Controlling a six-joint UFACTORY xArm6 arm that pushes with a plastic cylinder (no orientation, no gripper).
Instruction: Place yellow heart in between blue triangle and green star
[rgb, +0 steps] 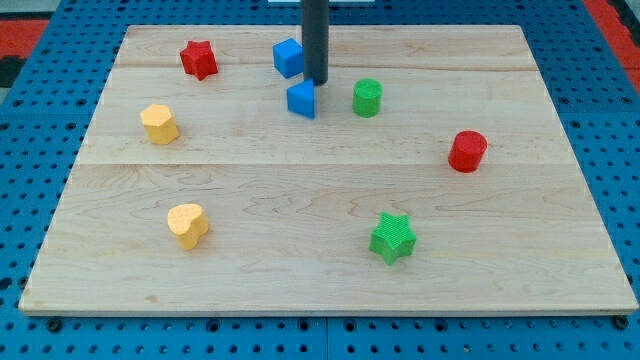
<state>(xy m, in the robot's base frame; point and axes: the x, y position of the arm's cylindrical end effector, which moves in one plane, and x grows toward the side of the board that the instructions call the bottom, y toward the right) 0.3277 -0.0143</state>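
The yellow heart (187, 224) lies at the view's lower left of the wooden board. The blue triangle (302, 99) sits at the upper middle. The green star (393, 238) lies at the lower right of centre. My tip (316, 82) stands just above and right of the blue triangle, touching or nearly touching its top edge, far from the yellow heart.
A blue cube (288, 57) sits just left of the rod. A green cylinder (367, 98) is right of the triangle. A red star (199, 59) is at the upper left, a yellow hexagon (159, 124) at the left, a red cylinder (467, 151) at the right.
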